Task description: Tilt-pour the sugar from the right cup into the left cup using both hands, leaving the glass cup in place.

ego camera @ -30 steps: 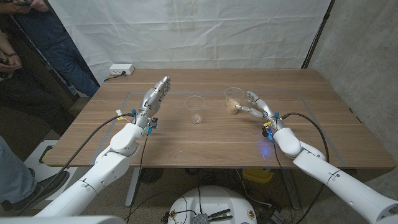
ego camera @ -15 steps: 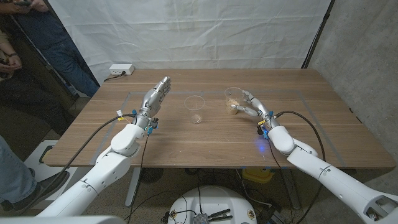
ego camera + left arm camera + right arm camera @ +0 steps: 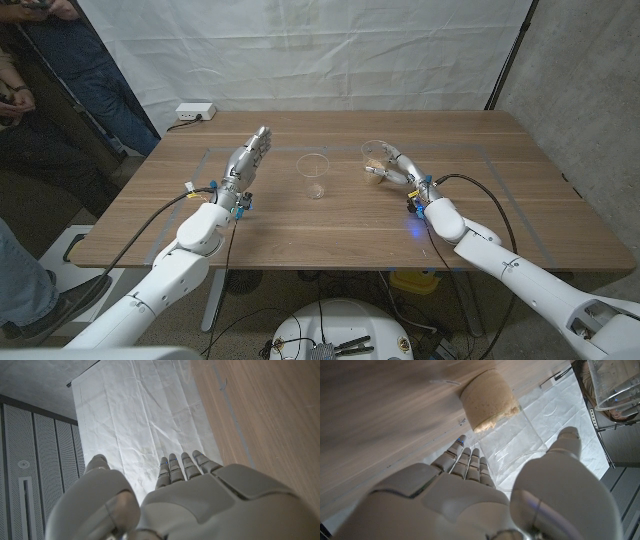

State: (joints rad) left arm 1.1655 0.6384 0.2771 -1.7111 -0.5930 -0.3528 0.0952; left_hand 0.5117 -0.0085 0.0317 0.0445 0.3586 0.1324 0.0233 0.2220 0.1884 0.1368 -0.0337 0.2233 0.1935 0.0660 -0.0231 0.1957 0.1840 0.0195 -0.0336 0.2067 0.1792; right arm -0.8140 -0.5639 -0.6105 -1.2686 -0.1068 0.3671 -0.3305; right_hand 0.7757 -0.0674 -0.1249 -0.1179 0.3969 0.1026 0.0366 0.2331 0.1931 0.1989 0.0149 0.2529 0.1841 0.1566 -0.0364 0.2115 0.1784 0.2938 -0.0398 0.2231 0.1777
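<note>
- The wooden surface (image 3: 330,225) spans the head view; a faint pale rectangular outline is marked on it, and both cups stand inside that outline.
- A white cloth backdrop (image 3: 300,50) hangs behind the far edge of the surface; a grey wall stands to the right of it.
- People in dark clothing (image 3: 60,90) stand at the far left, off the surface.
- The left robot hand (image 3: 248,160) is raised at the left side of the surface, fingers extended and held together, pointing away from the robot. It grasps nothing and is well apart from both cups. The left wrist view shows the same straight fingers (image 3: 182,465) against the backdrop.
- The right robot hand (image 3: 395,168) is at the right cup, fingers spread on its right side. In the right wrist view the fingers (image 3: 467,462) and the thumb reach to either side of the cup wall, with a gap showing; it cannot be told whether they touch the cup or grip it.
- The right cup (image 3: 376,162) is clear, upright, and stands right of centre on the surface. It holds pale brown sugar (image 3: 487,400) in its lower part.
- The left cup (image 3: 313,175) is clear, upright, and stands near the centre, between the two robot hands and just left of the right cup, apart from it. No contents are discernible in it.
- A white power strip (image 3: 195,112) lies at the far left corner of the surface.
</note>
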